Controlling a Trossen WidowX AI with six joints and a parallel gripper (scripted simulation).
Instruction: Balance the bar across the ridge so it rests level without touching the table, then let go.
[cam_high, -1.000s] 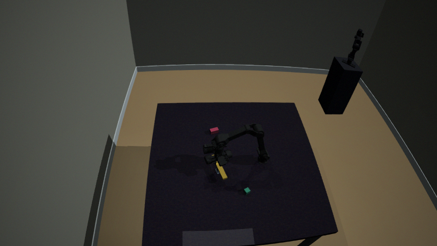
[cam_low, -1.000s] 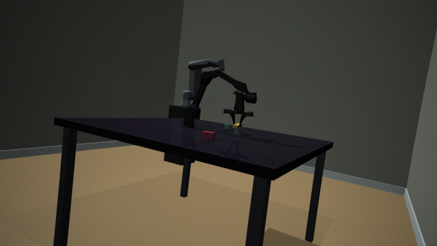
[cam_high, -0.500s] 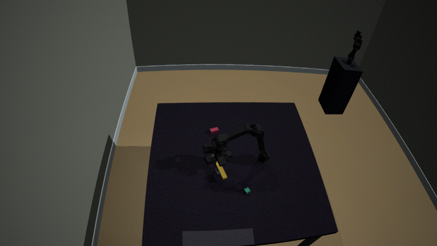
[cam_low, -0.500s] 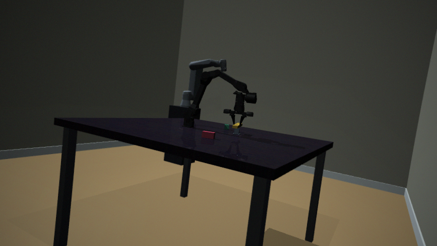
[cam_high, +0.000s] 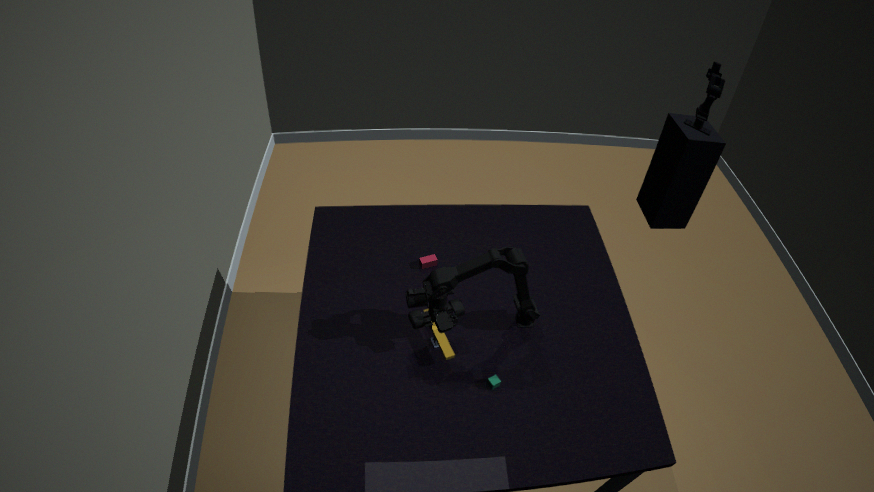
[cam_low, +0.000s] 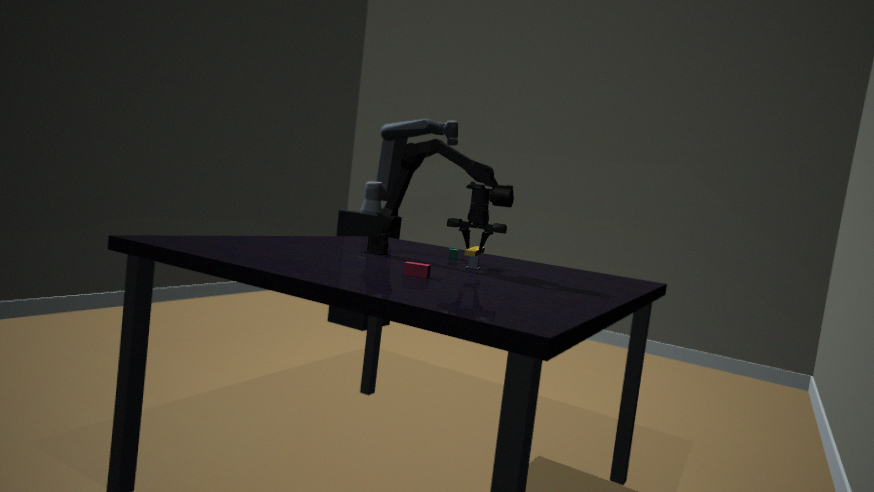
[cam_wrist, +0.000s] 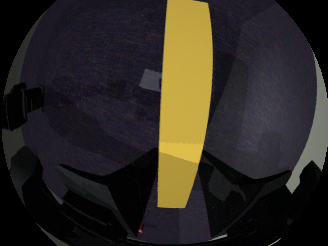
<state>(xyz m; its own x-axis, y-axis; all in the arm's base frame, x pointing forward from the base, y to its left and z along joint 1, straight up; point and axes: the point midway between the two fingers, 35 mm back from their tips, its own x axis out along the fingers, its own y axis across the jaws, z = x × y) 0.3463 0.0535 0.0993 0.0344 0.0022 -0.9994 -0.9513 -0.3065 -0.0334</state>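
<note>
The yellow bar (cam_high: 444, 343) (cam_low: 472, 251) (cam_wrist: 186, 90) lies across the top of the small grey-blue ridge (cam_high: 434, 342) (cam_low: 472, 262) (cam_wrist: 151, 80), clear of the table. It looks about level in the exterior view. My gripper (cam_low: 475, 248) (cam_wrist: 179, 153) points down with one finger on each side of the bar, off to one side of the ridge. The fingers are slightly open and stand very close to the bar's sides. Any gap is too small to see clearly. The bar hides most of the ridge in the wrist view, and the gripper hides part of the bar in the top view.
A red block (cam_high: 428, 261) (cam_low: 417, 269) lies on the dark table (cam_high: 366, 244) (cam_low: 305, 268), beyond the gripper in the top view. A green cube (cam_high: 494, 381) (cam_low: 453, 253) stands on the other side of the bar. A pale rectangle (cam_high: 436, 474) lies at the table's near edge.
</note>
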